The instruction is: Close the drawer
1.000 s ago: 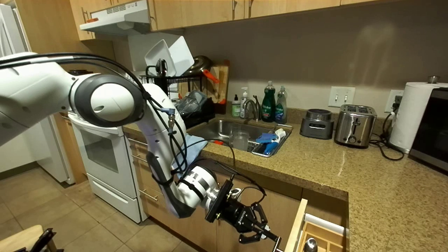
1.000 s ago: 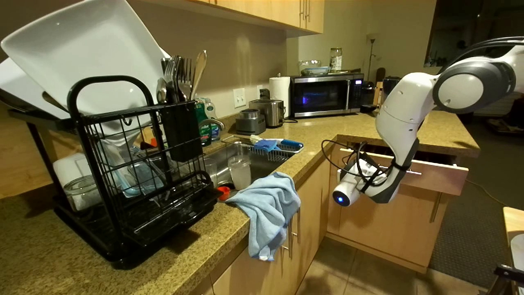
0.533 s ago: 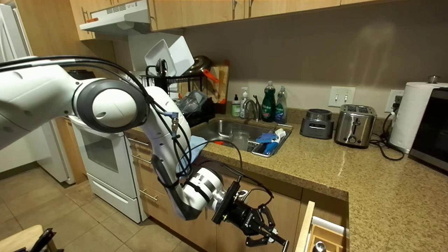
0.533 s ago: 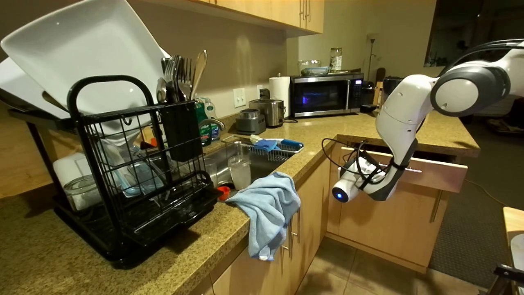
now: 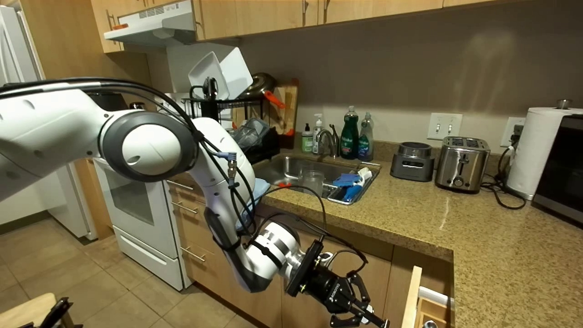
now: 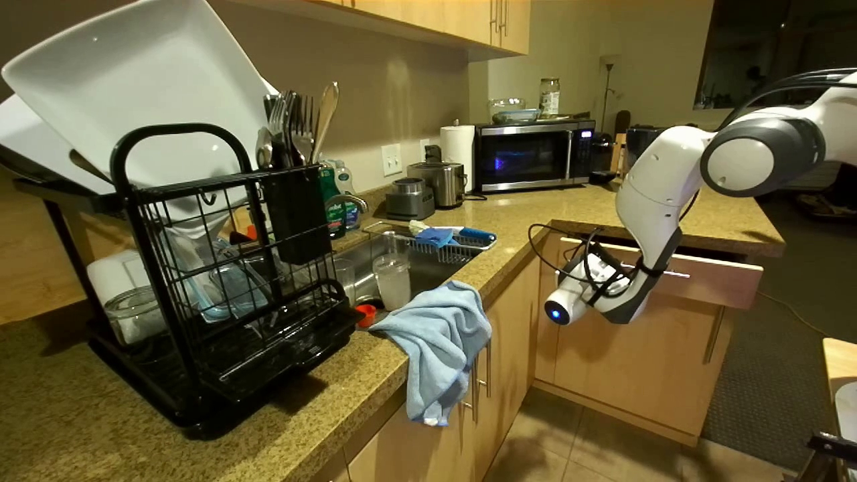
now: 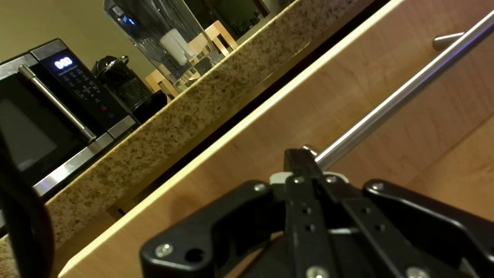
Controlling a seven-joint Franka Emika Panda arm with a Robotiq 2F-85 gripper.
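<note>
My gripper (image 7: 303, 164) is pressed together, empty, at one end of the handle (image 7: 401, 94). The drawer (image 7: 270, 135) stands partly out beneath the counter (image 7: 185, 119). Expect a rigid, fairly weighty sliding load; push its front (image 6: 726, 281) near mid-width, without grasping.

In wrist view, we cannot tell whether gripper (image 7: 303, 160) touches handle (image 7: 405, 94). Arm (image 6: 659, 191) hides gripper's tips from us in exterior view. In exterior view, bottom edge cuts off drawer (image 5: 412, 296) and utensil (image 5: 429, 324) inside.
</note>
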